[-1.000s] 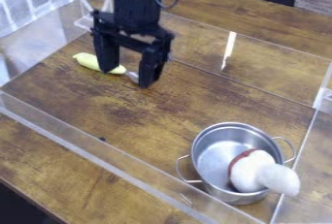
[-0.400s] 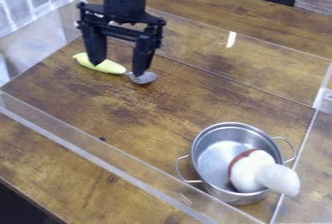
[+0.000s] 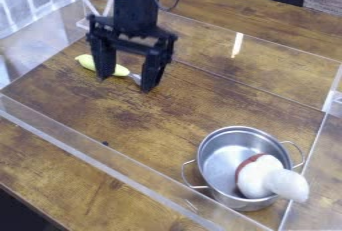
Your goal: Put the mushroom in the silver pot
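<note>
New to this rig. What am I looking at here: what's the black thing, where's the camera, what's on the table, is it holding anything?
There is one view, from a camera set above and in front of the wooden table, looking down at an angle. Clear plastic walls fence off the work area.

The black thing at the top is the end of a robot arm, and its claw points down at the table. The two fingers stand apart, so it is open, and nothing is between them.

Just behind the claw lies a spoon with a yellow handle. At lower right stands the silver pot, a small shiny steel one with side handles. The mushroom, a toy with a white cap, a thin reddish-brown band and a white stem, lies in it, with the stem sticking out over the rim.
</note>
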Controlling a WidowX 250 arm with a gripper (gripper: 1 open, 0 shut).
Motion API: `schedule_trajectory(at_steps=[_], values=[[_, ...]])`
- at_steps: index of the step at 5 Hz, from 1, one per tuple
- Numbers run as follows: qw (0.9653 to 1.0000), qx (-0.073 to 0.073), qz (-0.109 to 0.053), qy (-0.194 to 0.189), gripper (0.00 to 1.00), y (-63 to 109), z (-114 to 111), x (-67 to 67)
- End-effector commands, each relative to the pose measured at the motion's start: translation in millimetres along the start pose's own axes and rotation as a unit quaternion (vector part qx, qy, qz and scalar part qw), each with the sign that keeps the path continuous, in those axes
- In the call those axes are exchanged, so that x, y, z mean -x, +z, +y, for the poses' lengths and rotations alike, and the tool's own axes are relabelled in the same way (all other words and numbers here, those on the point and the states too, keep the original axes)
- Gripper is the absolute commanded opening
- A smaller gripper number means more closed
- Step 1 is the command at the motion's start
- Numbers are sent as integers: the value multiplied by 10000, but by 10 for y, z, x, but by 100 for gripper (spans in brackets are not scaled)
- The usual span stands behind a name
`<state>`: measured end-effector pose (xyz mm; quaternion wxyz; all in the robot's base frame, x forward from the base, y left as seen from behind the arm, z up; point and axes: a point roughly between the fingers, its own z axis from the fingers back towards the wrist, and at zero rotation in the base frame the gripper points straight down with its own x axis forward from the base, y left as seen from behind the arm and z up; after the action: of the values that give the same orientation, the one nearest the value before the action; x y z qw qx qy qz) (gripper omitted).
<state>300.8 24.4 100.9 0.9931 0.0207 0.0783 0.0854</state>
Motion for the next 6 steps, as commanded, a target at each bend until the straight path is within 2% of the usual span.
schedule_trajectory(at_steps=[1,3,5,6], values=[[9989,47,-416,-191,100,97,-10,-6],[9981,109,-559,-255,100,93,66,-217],[9985,112,-526,-126,100,133,136,-261],[9980,86,-490,-388,100,71,32,-255]])
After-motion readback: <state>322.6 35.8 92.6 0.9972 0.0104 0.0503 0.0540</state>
